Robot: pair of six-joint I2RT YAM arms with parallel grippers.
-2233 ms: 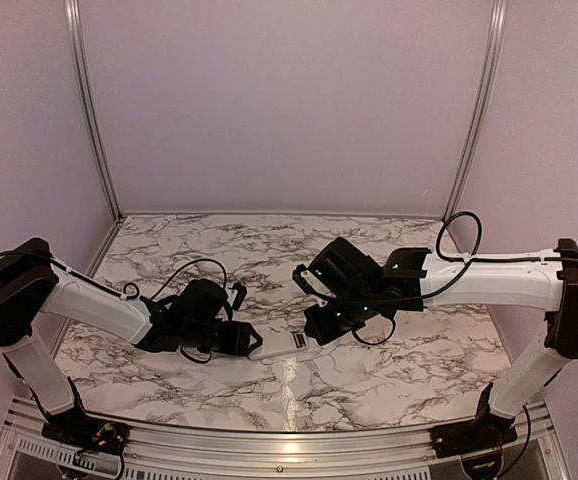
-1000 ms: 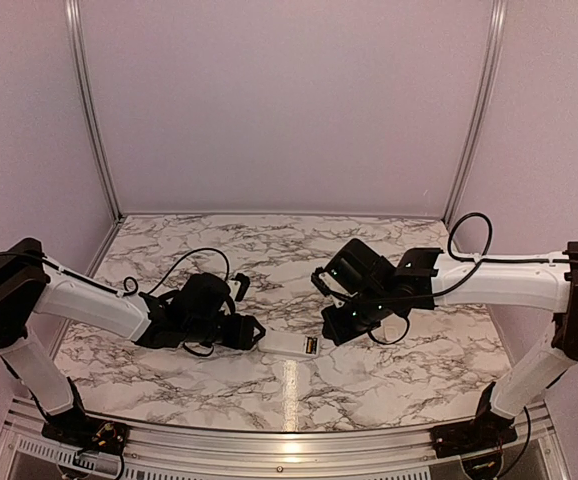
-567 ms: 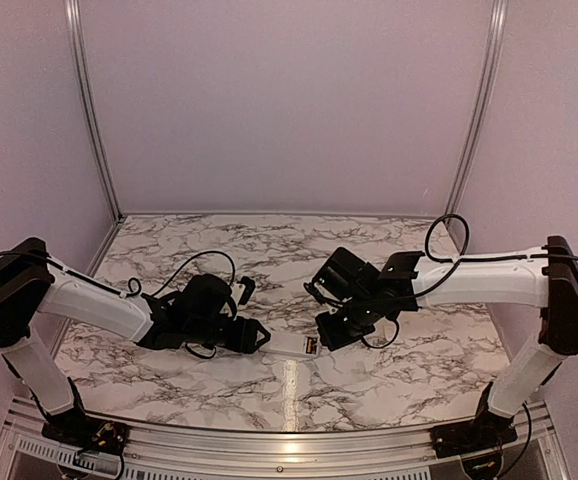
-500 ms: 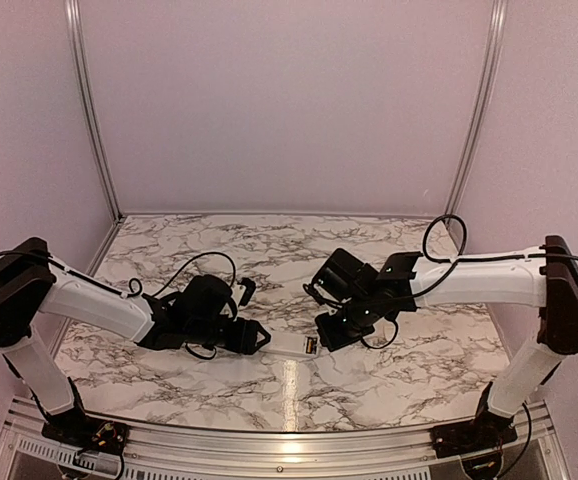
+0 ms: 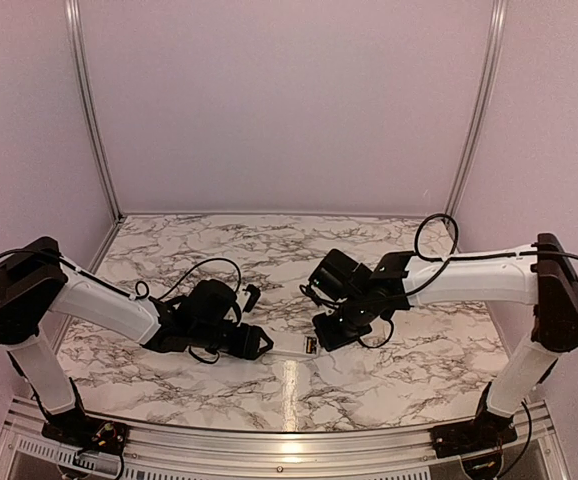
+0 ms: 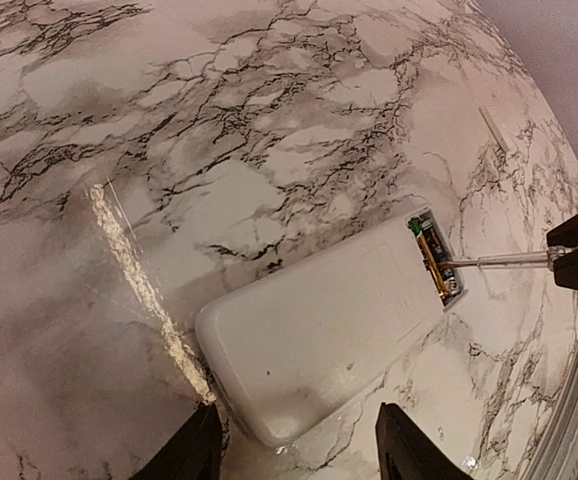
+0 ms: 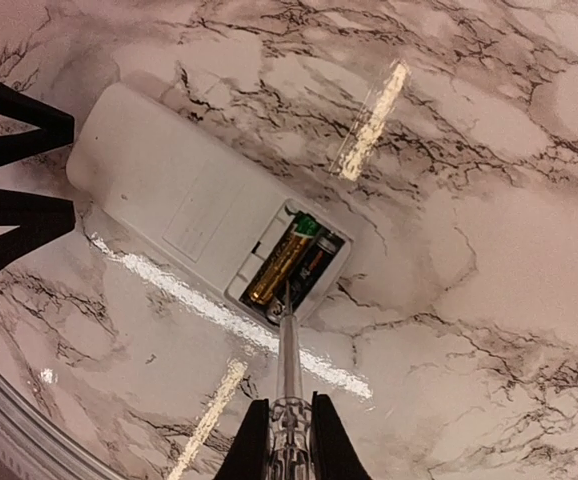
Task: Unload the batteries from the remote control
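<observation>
Open-backed remote (image 7: 169, 195), batteries (image 7: 277, 265) inside

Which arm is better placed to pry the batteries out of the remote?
Right. The right tool is shut on a thin rod whose tip is at the batteries in the open bay; the left tool only brackets the remote's other end.

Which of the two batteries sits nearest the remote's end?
The dark battery, on the outer side of the open bay in the remote control. The orange-gold battery lies beside it, toward the remote's middle.
</observation>
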